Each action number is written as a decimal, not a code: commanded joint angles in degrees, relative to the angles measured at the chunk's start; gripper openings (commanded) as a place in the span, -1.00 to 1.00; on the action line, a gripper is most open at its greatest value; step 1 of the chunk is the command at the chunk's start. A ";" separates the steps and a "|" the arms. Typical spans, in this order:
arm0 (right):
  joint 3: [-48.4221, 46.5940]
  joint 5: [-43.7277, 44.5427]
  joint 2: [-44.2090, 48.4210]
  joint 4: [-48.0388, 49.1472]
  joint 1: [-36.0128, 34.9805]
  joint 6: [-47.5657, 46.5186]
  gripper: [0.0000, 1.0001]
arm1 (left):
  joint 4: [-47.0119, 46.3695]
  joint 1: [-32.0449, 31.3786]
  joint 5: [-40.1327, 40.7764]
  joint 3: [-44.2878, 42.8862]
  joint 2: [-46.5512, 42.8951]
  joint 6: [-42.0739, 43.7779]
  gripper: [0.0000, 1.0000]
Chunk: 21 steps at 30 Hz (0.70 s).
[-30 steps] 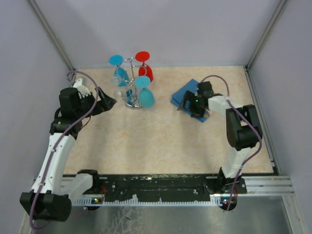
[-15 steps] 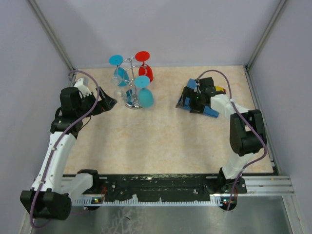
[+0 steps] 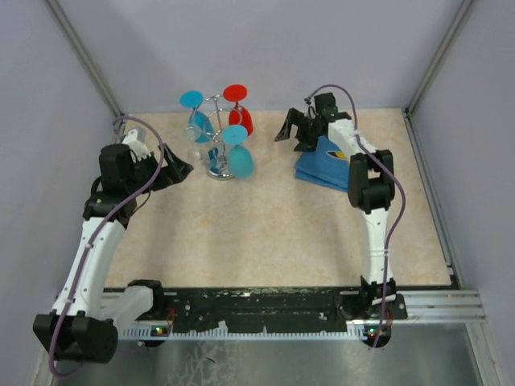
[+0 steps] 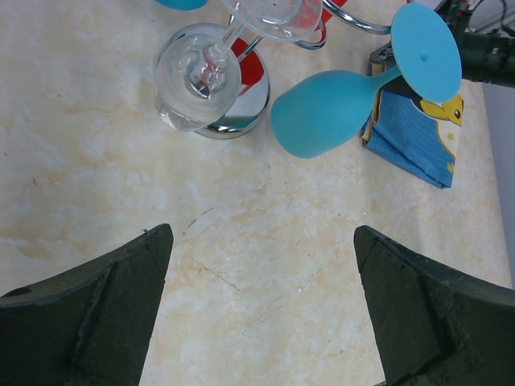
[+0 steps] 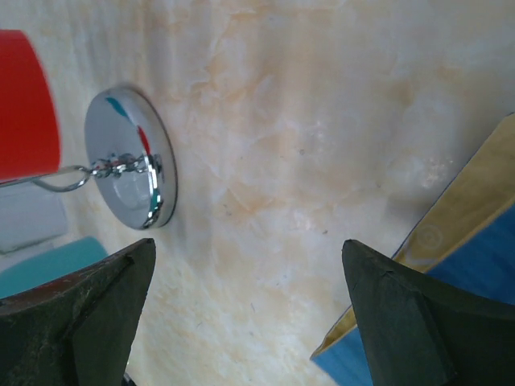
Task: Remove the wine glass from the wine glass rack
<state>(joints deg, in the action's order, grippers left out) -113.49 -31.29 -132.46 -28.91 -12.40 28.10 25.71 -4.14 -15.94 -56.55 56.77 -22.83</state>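
The wine glass rack (image 3: 216,121) stands at the back left on its round chrome base (image 4: 241,117), also seen as the chrome base (image 5: 129,157). Several wine glasses hang from it upside down: a clear one (image 4: 197,76), a teal one (image 4: 322,112), a red one (image 3: 241,119) and a blue one (image 3: 198,125). My left gripper (image 3: 179,170) is open just left of the rack, and its fingers frame bare table (image 4: 261,235). My right gripper (image 3: 290,129) is open to the right of the rack, with nothing between its fingers (image 5: 249,245).
A folded blue cloth (image 3: 326,165) with a yellow print lies right of the rack, under the right arm. The cell's grey walls and metal posts stand close behind the rack. Beige tabletop (image 3: 265,233) fills the front.
My right arm has lifted off the blue cloth and swung back and left, so its gripper now faces the rack. The cloth has shifted. The left arm has not moved.
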 commanded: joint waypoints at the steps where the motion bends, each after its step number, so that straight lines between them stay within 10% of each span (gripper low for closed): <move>1: -8.32 -2.20 -5.39 -9.83 0.00 -2.01 0.98 | -0.79 -0.17 0.02 -0.16 -0.57 0.34 1.00; 21: 20.42 21.06 14.23 -11.08 21.66 -9.02 0.99 | -0.86 -0.20 -0.82 -0.23 -1.14 -0.47 1.00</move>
<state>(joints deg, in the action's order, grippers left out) -92.58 -20.49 -121.27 -37.45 7.40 21.61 25.69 -4.14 -16.08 -56.55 56.16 -23.14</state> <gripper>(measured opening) 0.991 0.998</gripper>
